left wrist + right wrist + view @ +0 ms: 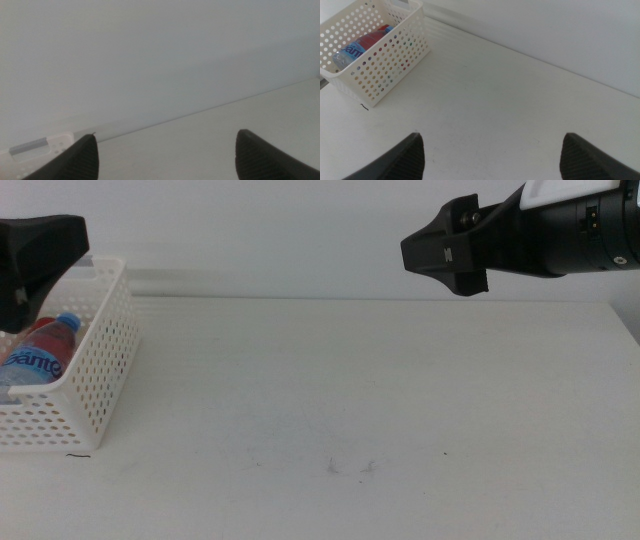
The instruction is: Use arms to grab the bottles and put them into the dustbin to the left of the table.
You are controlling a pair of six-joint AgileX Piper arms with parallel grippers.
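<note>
The white perforated dustbin stands at the table's left edge. A clear water bottle with a blue cap and a red-and-blue label lies inside it. The right wrist view also shows the dustbin and the bottle, with something red beside the bottle. The yellow-juice bottle is out of view. My left gripper hangs open and empty above the dustbin. My right gripper is open and empty, high over the table's far right.
The white table has faint scuff marks near the front middle. The left wrist view shows the wall, the table's far edge and the dustbin's grey handle strip.
</note>
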